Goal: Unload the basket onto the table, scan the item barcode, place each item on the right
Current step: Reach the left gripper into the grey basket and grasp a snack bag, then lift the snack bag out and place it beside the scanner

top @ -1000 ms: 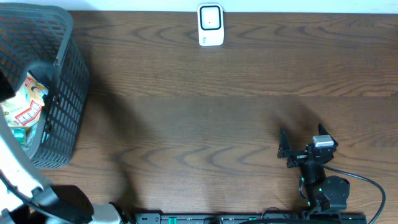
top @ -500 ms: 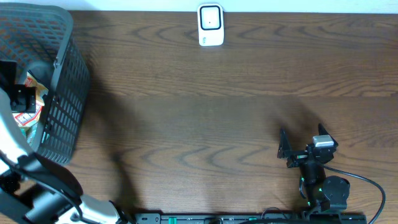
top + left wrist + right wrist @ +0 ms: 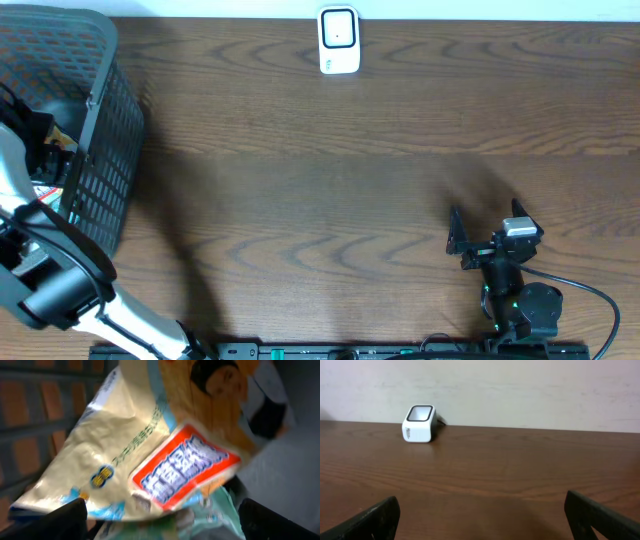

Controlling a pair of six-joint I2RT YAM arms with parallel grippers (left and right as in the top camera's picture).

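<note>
Snack packet [image 3: 150, 460] down inside basket [image 3: 105, 140] at far left of tabletop [image 3: 320, 180]: cream foil with a red-and-white label, slumped over a greenish wrapper [image 3: 215, 510]. Left jaws spread wide, hanging just short of the packet and gripping nothing, dark fingertips [image 3: 55, 520] at the lower corners of the wrist view. Right jaws spread too and empty, low near the front edge on right arm [image 3: 505, 260], facing scanner [image 3: 419, 423] at the back edge, well apart from the basket.

Likely step in hand: closing on the packet to lift it out.

Could pinch only a loose fold of slippery foil and drop it on the way up. Could catch the greenish wrapper along with it and drag two items out. Could snag on the basket's mesh wall, close beside left arm [image 3: 45, 280], and tip or shove the basket. Cannot find any barcode on the face showing, so might reach the scanner with the code turned away or creased over, and get no read.
</note>
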